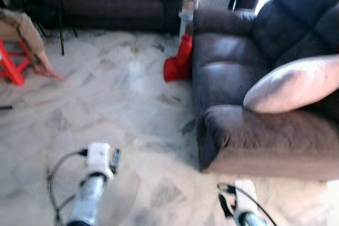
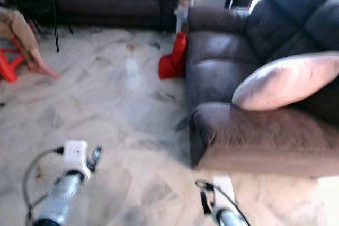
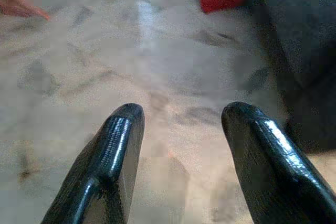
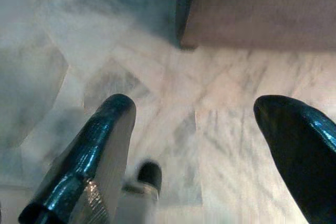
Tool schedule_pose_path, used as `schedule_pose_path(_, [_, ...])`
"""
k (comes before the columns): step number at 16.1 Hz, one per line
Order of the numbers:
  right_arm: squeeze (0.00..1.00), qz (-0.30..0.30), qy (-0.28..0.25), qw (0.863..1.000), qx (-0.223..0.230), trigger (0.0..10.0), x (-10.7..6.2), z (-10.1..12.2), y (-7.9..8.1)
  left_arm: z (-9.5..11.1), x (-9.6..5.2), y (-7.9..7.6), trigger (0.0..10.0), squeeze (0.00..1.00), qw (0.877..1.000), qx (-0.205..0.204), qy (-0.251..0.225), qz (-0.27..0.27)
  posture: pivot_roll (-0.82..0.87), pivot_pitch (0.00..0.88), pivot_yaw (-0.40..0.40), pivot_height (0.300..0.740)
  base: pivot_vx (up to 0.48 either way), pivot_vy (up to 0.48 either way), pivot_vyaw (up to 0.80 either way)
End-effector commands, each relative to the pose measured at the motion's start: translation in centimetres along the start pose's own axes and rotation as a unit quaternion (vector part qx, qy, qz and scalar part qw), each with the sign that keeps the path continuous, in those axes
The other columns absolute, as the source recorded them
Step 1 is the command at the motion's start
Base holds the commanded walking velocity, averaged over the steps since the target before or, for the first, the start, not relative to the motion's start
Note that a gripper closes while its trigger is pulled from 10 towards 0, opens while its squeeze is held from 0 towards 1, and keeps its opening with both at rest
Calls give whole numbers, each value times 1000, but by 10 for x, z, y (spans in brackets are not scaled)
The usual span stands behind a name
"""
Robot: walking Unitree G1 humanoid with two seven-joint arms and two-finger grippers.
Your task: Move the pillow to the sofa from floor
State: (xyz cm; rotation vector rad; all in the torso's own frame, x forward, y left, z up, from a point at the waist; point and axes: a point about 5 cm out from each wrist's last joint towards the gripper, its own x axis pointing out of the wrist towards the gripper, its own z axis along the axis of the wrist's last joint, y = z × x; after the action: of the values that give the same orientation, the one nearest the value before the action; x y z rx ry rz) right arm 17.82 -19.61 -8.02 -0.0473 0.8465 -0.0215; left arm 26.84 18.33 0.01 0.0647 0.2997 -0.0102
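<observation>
— Nearest to us, what do you see?
— Two silver arms low over the marble floor (image 1: 122,104). Left gripper (image 3: 181,124) has its black fingers spread, nothing between them, only floor. Right gripper (image 4: 194,124) is spread wide too, over floor just by the sofa's front corner.
— And the pillow?
— One pale pink pillow (image 1: 294,83) lies on the seat of the dark sofa (image 1: 228,72), leaning against its backrest, well apart from both grippers, ahead and to the right.
— Any writing?
— None readable; the views are blurred.
— What else?
— One red bag (image 1: 179,62) on the floor touching the sofa's side, a second sofa (image 1: 111,6) against the far wall with heaped cushions, one red stool (image 1: 11,64), and a person's foot (image 1: 50,71) beside it.
</observation>
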Motion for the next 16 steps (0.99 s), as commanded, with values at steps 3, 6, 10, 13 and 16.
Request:
schedule_pose_path(3, [0,8,18,1000,-3,10000,-1,-7,3,-21,-7,2,10000,0,999,3,47,5,-11,0,-70,740,0,186,0])
schedule_pose_path(6, [0,14,36,999,9,10000,-1,-11,3,-55,-20,-6,10000,0,988,11,152,-11,-12,0,-70,740,0,0,0])
schedule_pose_path(10, [0,-25,24,999,25,10000,-1,-3,-19,-82,-40,-6,10000,0,975,15,221,-11,-15,0,-64,740,0,0,0])
schedule_pose_path(13, [0,-63,37,995,61,10000,-3,-6,-33,-92,-49,1,10000,0,970,16,242,0,-9,0,-60,740,0,0,0])
schedule_pose_path(16, [0,-79,34,993,79,10000,-2,0,-40,-92,-48,7,10000,0,969,10,246,17,-9,0,-51,740,0,0,-800])
